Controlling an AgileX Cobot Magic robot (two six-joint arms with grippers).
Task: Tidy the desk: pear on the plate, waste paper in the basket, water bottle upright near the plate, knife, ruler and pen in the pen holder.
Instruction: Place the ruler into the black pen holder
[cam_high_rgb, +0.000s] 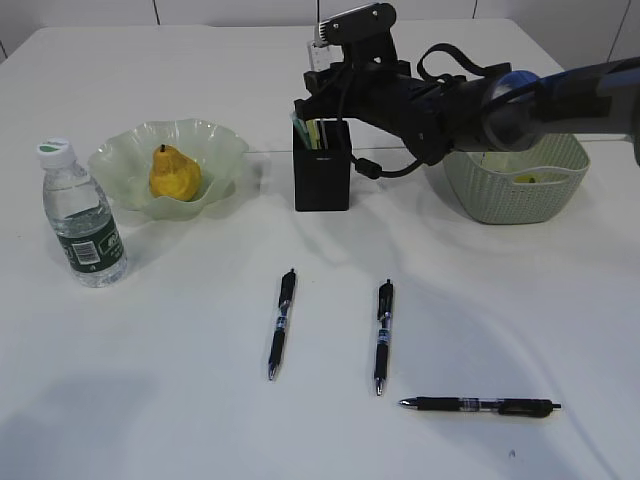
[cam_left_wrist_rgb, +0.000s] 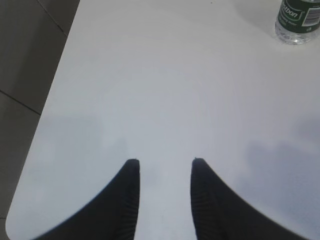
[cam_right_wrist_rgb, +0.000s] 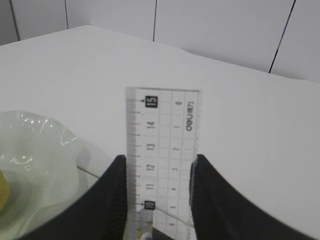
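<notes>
Now | ruler (cam_right_wrist_rgb: 162, 155): upright over pen holder (cam_high_rgb: 322, 165) | right jaws clamp it | left jaws apart, empty

Ruler (cam_right_wrist_rgb: 162, 150) bottom hidden between fingers (cam_right_wrist_rgb: 112, 200)

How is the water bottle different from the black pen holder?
The water bottle is see-through with a white cap and a green label; the pen holder is solid black and open on top. The bottle is round, the holder boxy. The bottle stands left of the plate; the holder stands right of it, under the right gripper, which grips a clear ruler. Both stand upright on the white table.
</notes>
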